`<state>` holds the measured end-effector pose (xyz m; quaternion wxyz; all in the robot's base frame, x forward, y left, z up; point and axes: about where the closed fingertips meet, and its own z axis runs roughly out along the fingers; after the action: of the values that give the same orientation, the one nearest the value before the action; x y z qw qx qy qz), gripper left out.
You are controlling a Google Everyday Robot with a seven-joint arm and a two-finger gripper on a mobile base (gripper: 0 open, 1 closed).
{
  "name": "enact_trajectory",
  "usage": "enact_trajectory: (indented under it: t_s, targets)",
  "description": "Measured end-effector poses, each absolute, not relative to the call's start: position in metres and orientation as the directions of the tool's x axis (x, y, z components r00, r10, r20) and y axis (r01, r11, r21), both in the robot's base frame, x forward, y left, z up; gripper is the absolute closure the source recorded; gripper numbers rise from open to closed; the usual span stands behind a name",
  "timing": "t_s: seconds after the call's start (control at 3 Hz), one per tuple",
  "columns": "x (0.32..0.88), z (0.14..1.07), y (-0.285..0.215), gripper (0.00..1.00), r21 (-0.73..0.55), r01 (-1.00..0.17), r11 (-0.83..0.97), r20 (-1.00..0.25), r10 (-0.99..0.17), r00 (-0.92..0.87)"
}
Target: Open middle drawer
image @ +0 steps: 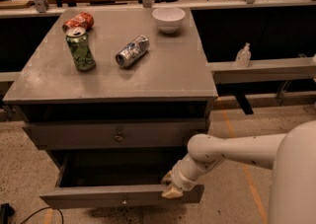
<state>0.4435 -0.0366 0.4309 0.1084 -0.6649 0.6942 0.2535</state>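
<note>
The middle drawer [98,197] is a wide, shallow grey drawer with a small central knob [124,201]. It stands pulled well out of the grey cabinet [163,77], and its dark inside shows. My gripper [173,191], on a white arm reaching in from the right, sits at the top edge of the drawer's front, right of the knob. The taller drawer front [69,136] above it, with a bigger knob [118,136], is shut.
On the cabinet top stand an upright green can [80,49], a red can [78,21] on its side, a silver can [132,51] on its side and a white bowl [169,18]. A small clear bottle [243,55] stands on a ledge to the right. A black cable [19,215] lies on the floor at the left.
</note>
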Motion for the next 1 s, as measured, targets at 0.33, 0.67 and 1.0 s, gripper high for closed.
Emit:
enact_trajectory:
  t_s: [0.33,0.67,1.0]
  targets:
    - [0.4435,0.4309,-0.0366,1.00,0.208,-0.978,-0.013,-0.488,-0.868,-0.092]
    - [0.4376,0.4386,-0.0342,0.82,0.236,-0.971,-0.037,-0.498,-0.863,-0.088]
    - [0.4376,0.4384,-0.0342,0.59,0.236,-0.971,-0.037,-0.498,-0.863,-0.088]
